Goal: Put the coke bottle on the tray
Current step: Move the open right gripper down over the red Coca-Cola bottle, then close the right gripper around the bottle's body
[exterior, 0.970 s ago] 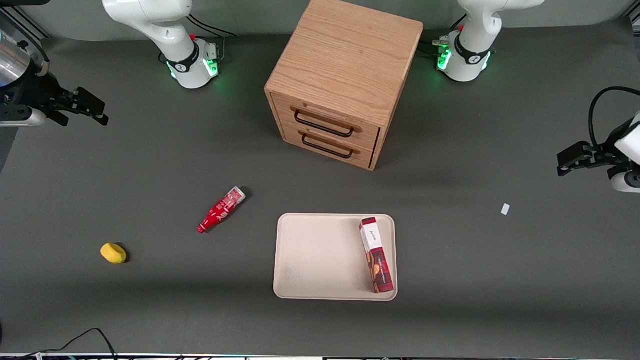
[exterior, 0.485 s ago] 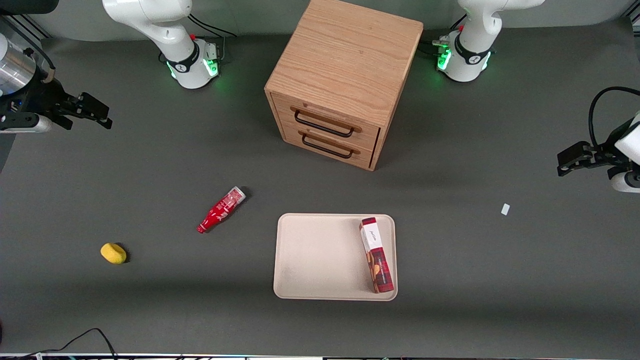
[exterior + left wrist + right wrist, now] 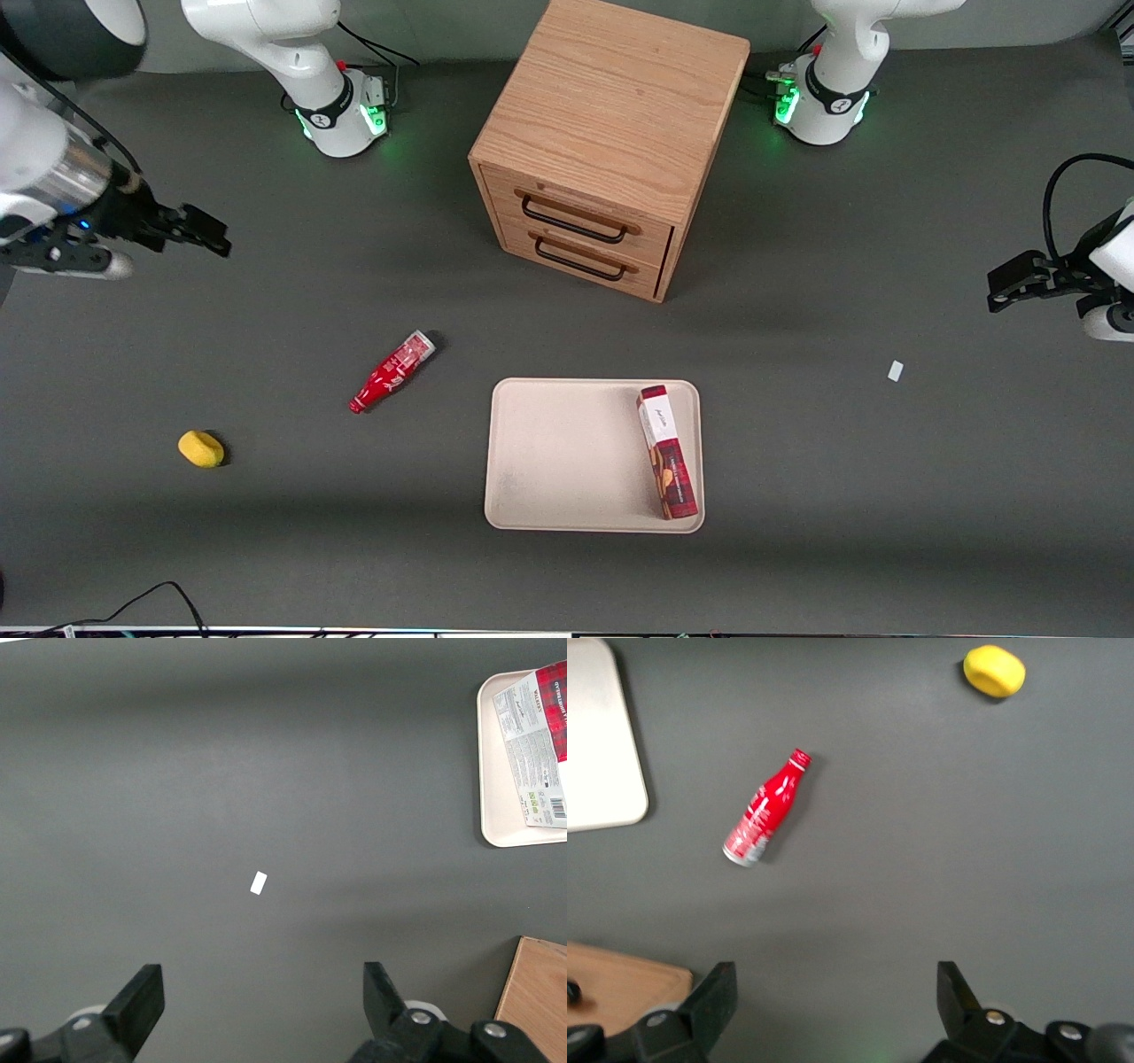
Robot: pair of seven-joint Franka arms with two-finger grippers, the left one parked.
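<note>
The bottle (image 3: 392, 370) lies flat on the table beside the tray (image 3: 567, 456), apart from it: red, white lettering, silvery base, narrow neck pointing nearer the front camera. The gripper (image 3: 202, 232) hangs well apart from it toward the working arm's end, jaws wide, holding nothing.

the gripper (image 3: 208, 237), fingers spread, hangs over bare mat at the working arm's end, well apart from everything. the coke bottle (image 3: 392, 370) lies alone with bare mat on every side. on the tray (image 3: 567, 456) a cookie box (image 3: 667, 451) fills the edge toward the parked arm; the rest lies bare.
</note>
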